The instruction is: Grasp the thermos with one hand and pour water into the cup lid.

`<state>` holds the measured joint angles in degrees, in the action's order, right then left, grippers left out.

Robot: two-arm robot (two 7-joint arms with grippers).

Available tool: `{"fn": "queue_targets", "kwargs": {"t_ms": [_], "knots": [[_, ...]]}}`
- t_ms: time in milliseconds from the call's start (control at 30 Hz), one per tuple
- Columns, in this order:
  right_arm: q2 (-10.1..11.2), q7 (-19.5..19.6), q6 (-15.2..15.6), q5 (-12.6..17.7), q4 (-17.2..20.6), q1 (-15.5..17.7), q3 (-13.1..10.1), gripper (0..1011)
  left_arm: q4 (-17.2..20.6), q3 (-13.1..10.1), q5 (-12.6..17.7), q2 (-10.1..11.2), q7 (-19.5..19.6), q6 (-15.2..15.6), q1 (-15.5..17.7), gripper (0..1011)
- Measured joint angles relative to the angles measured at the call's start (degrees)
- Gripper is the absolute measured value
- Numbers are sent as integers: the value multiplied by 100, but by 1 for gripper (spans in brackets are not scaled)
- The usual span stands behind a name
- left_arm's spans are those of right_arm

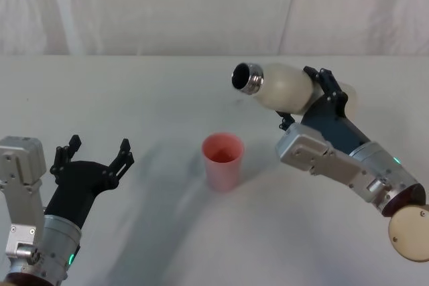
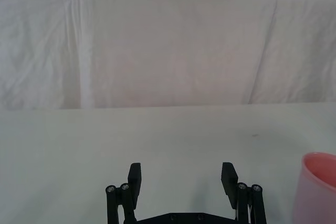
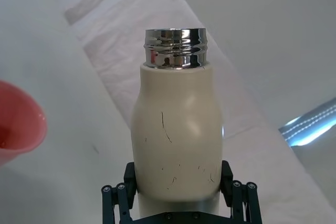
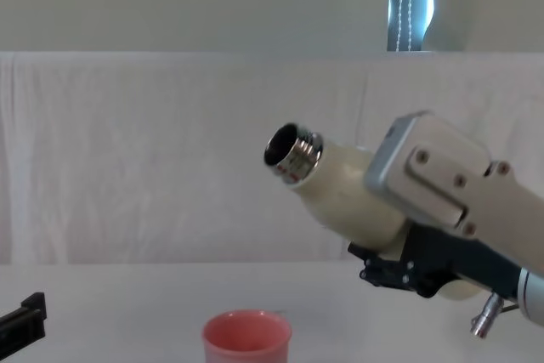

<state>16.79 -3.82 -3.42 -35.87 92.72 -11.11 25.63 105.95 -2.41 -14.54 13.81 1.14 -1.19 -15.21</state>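
While the left gripper (image 1: 94, 154) rests spread-fingered on the table, the salmon-pink cup lid (image 1: 222, 160) stands mid-table — smooth, round, plain-rimmed — and the right gripper (image 1: 320, 93), clamped on the tilted cream thermos (image 1: 285, 87), should tip further, slowly, keeping the threaded steel neck over the rim.

Right end effector (image 1: 320, 92) raised and clamped; left end effector (image 1: 94, 153) low, spread.
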Motion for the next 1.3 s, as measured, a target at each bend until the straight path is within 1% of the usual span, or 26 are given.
{"fn": "queue_targets", "kwargs": {"t_ms": [100,267,400,467,500,600,700,800,833,900,1000,1067,1233,1300], "knots": [[-51,-25,-2,157,40,47,-93,959,0,0,0,0,0,0,0,1001],[-105,-31,26,295,125,152,-194,959,0,0,0,0,0,0,0,1001],[-161,9,108,368,256,321,-278,959,0,0,0,0,0,0,0,1001],[-204,61,180,408,380,486,-343,959,0,0,0,0,0,0,0,1001],[-204,61,180,408,380,486,-343,959,0,0,0,0,0,0,0,1001],[-263,117,270,527,570,713,-490,959,0,0,0,0,0,0,0,1001],[-307,137,309,640,701,854,-606,959,0,0,0,0,0,0,0,1001],[-386,143,335,866,882,1066,-803,959,0,0,0,0,0,0,0,1001],[-404,143,335,913,910,1103,-838,959,0,0,0,0,0,0,0,1001],[-435,143,326,1000,951,1164,-901,959,0,0,0,0,0,0,0,1001],[-514,115,266,1238,1027,1296,-1045,958,0,0,0,0,0,0,0,1001],[-525,107,252,1267,1033,1312,-1063,959,0,0,0,0,0,0,0,1001],[-591,19,81,1554,1035,1380,-1182,959,0,0,0,0,0,0,0,1001],[-626,-29,-4,1712,989,1397,-1238,959,0,0,0,0,0,0,0,1001]]}}
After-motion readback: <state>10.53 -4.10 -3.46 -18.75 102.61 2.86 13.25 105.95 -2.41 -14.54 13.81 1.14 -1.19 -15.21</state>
